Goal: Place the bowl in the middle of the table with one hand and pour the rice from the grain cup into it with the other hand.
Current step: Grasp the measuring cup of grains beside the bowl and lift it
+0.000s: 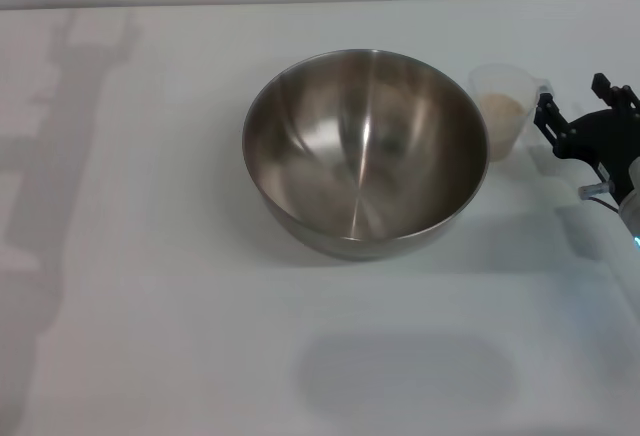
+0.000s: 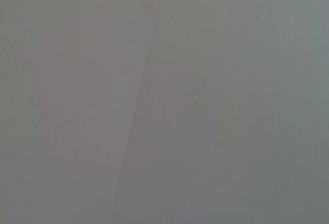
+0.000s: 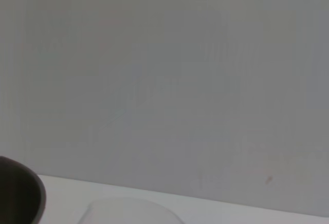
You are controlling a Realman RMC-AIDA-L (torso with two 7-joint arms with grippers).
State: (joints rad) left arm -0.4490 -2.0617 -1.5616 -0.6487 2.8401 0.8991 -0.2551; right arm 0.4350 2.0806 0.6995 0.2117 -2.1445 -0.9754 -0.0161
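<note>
The steel bowl (image 1: 366, 151) stands upright near the middle of the white table (image 1: 150, 306), and its shiny inside holds nothing. The clear grain cup (image 1: 505, 108) stands just right of the bowl, upright, with pale rice (image 1: 502, 106) in it. My right gripper (image 1: 572, 98) is at the table's right side, just right of the cup at its handle side, with its black fingers apart and nothing held. The right wrist view shows the bowl's dark edge (image 3: 20, 198) and the cup's rim (image 3: 128, 211). The left gripper is out of view.
A grey wall runs along the far edge of the table. Arm shadows fall on the table's left side and on its front. The left wrist view shows only a plain grey surface with a thin line.
</note>
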